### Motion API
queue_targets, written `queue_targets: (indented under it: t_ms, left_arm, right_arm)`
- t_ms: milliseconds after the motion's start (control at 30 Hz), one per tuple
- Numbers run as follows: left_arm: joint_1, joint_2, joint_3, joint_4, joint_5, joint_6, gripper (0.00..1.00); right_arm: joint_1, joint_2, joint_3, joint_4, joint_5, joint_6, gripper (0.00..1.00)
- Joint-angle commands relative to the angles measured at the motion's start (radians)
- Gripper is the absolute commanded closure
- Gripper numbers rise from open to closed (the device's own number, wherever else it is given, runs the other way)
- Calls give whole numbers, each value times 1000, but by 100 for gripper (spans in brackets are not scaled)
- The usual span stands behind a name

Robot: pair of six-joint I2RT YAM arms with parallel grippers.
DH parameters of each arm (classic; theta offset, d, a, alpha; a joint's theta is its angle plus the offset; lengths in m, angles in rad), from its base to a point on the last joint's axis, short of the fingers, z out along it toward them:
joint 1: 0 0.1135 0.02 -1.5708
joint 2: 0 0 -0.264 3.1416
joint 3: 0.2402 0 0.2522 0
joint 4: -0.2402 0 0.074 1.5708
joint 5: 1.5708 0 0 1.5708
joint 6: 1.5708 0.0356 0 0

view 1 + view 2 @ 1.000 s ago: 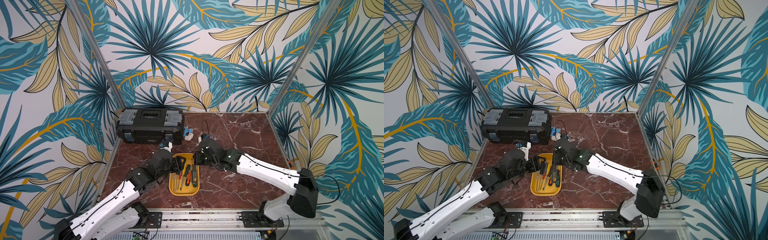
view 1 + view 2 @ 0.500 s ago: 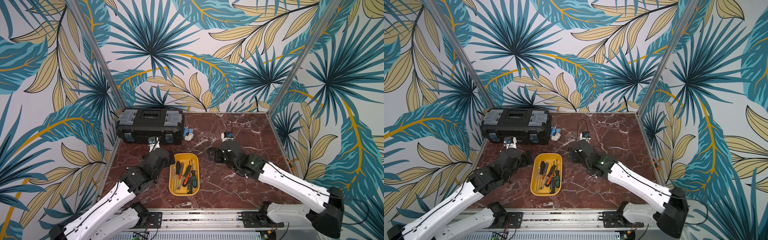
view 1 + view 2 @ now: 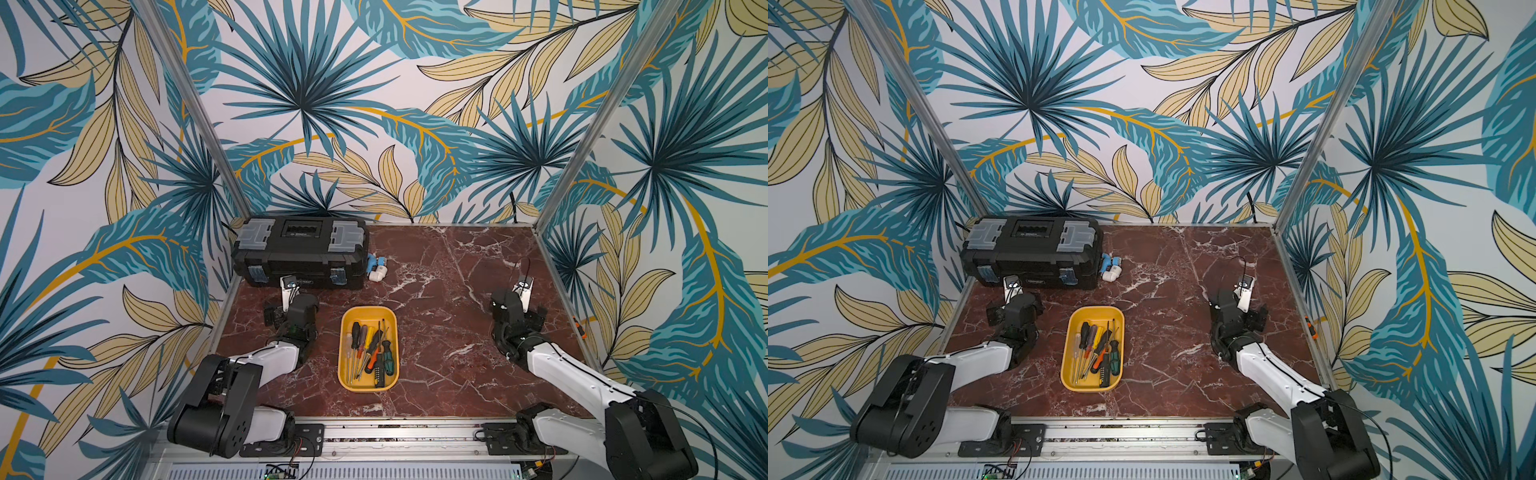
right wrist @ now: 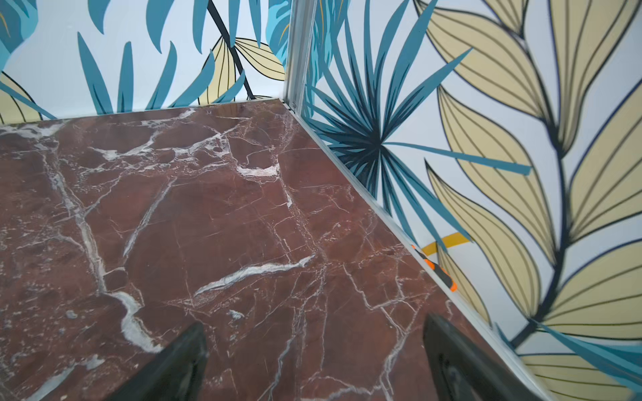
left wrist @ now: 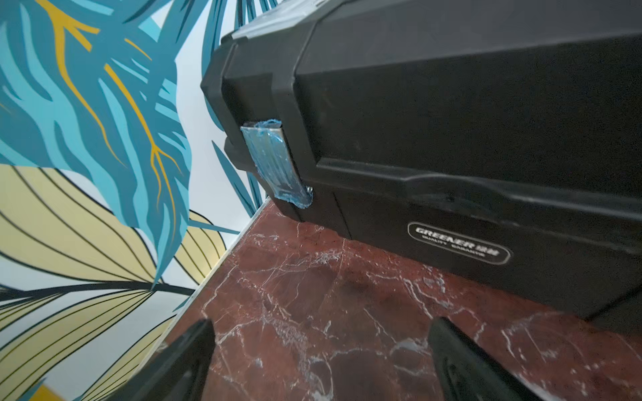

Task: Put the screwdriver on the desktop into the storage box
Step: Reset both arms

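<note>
Nearest me the screwdrivers (image 3: 356, 334) lie lengthwise in the storage box (image 3: 343, 357), midway between left tool (image 5: 321, 323) and right tool (image 4: 312, 323), both spread, empty; farther right, an orange-black item (image 3: 579, 327) hugs the edge of the surface (image 3: 436, 340) near my right tool.

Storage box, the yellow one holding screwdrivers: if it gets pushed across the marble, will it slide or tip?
The storage box looks shallow and wide, so it would probably slide rather than tip. The desktop looks polished, so likely little grip. The loose screwdrivers would likely shift and rattle.
</note>
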Motion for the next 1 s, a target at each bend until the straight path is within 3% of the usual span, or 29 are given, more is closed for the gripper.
queue_targets:
  t_ms: [0, 33, 67, 100, 133, 167, 200, 233, 267, 300, 333, 400, 467, 533, 967]
  left_arm:
    - [72, 64, -12, 237, 157, -21, 0]
    - [72, 68, 13, 203, 195, -7, 0]
    - [72, 60, 54, 97, 275, 8, 0]
    - [72, 76, 64, 102, 336, 36, 0]
    - [72, 114, 57, 161, 438, 92, 0]
    - [73, 126, 27, 204, 516, 118, 0]
    - [73, 182, -19, 365, 508, 121, 0]
    - [78, 194, -43, 452, 452, 103, 0]
    - [81, 155, -38, 390, 447, 84, 0]
    - [84, 127, -14, 286, 451, 73, 0]
    - [85, 140, -11, 289, 449, 75, 0]
    - [82, 152, -20, 336, 453, 82, 0]
    - [81, 133, 4, 252, 457, 81, 0]
    - [69, 142, 4, 276, 446, 96, 0]
    - [61, 142, 7, 262, 436, 100, 0]
  right_arm:
    - [-116, 118, -77, 416, -306, -66, 1]
    - [-136, 108, -17, 243, -402, -49, 0]
    - [-157, 154, -24, 343, -531, -143, 0]
    - [-162, 178, -17, 381, -569, -190, 1]
    - [-169, 213, -5, 392, -596, -203, 0]
    - [-211, 316, -23, 508, -714, -197, 1]
    - [-223, 381, -56, 692, -757, -222, 0]
    - [-231, 322, -55, 609, -730, -185, 0]
    - [-235, 313, -48, 548, -708, -164, 1]
    - [-234, 354, -78, 683, -710, -185, 1]
    - [-234, 344, -88, 695, -689, -181, 0]
    - [-231, 319, -71, 609, -664, -160, 1]
    - [-228, 336, -77, 658, -672, -182, 1]
    - [-226, 324, -50, 584, -692, -182, 1]
    - [-210, 332, -28, 551, -682, -205, 1]
